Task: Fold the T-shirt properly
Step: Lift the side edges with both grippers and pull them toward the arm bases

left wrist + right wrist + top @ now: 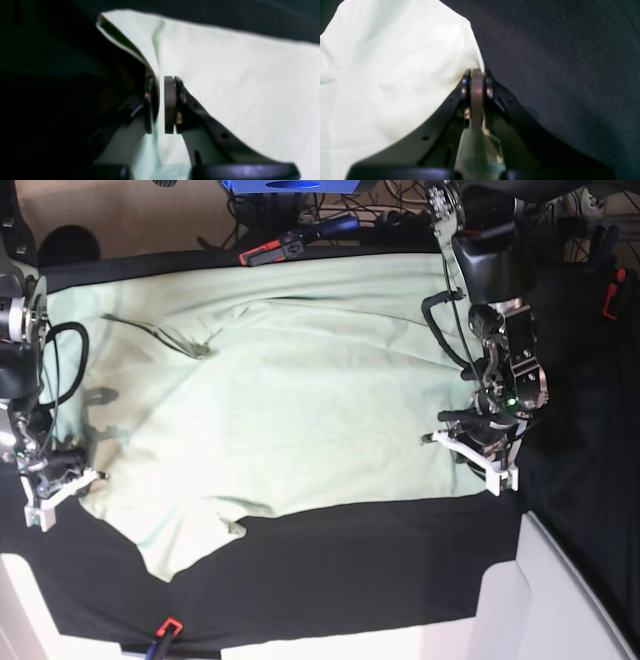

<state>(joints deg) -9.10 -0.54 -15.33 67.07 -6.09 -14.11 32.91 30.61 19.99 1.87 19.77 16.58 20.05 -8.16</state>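
The pale mint T-shirt (300, 380) lies spread flat across a black cloth (350, 570). In the base view my left gripper (478, 455) sits at the shirt's right edge. The left wrist view shows this gripper (160, 100) with its pads nearly together and a raised fold of the T-shirt (237, 75) pinched between them. My right gripper (60, 485) is at the shirt's lower left edge. Seen from the right wrist, that gripper (477, 75) is shut, with a corner of the T-shirt (382, 75) drawn up into its tips.
Red-handled tools (285, 248) lie past the far edge of the cloth. A small red-and-blue tool (165, 630) lies at the near edge. A white surface (560, 600) rises at the lower right. Cables hang around both arms.
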